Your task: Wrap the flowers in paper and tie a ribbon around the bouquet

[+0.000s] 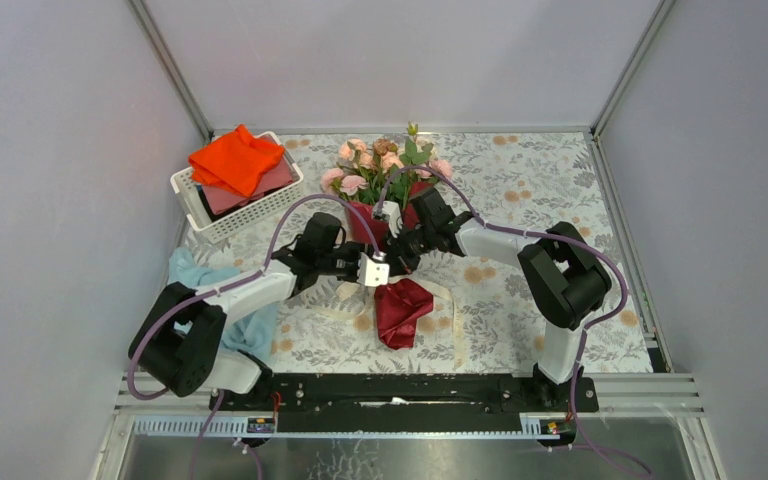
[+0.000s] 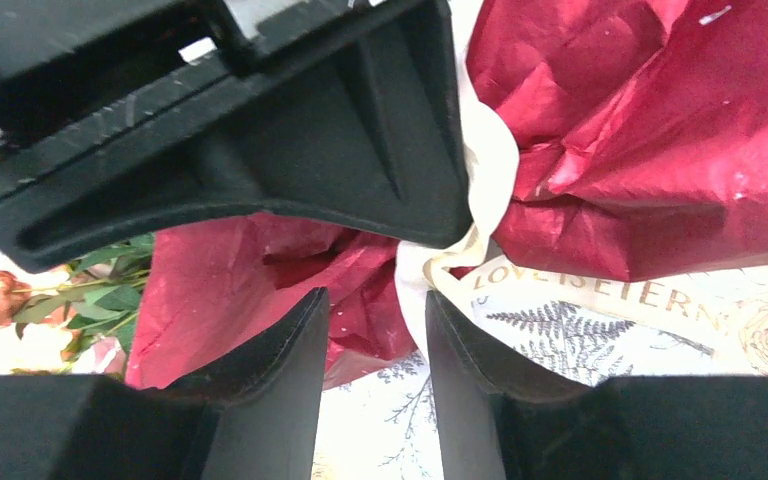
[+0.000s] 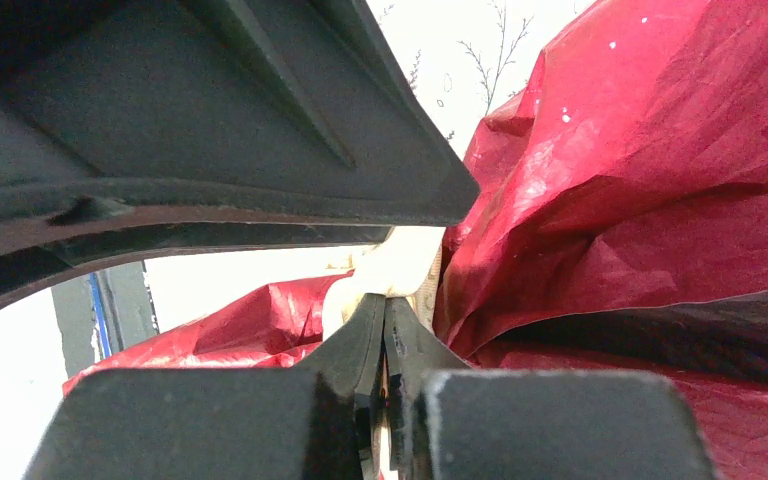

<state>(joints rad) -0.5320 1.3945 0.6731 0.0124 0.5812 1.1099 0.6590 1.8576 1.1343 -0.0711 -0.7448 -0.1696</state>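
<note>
Right hand clamps the narrow cream-white ribbon, I guess to cinch the crinkly dark red paper; left hand, 8 o'clock of it, gapes empty.

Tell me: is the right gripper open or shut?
Shut: the right gripper has fingertips meeting in its wrist view, pinching the cream ribbon beside the paper.

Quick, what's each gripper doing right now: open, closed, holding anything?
Left gripper: open, jaws apart, gripping nothing.
Right gripper: shut, pinching the ribbon.
</note>
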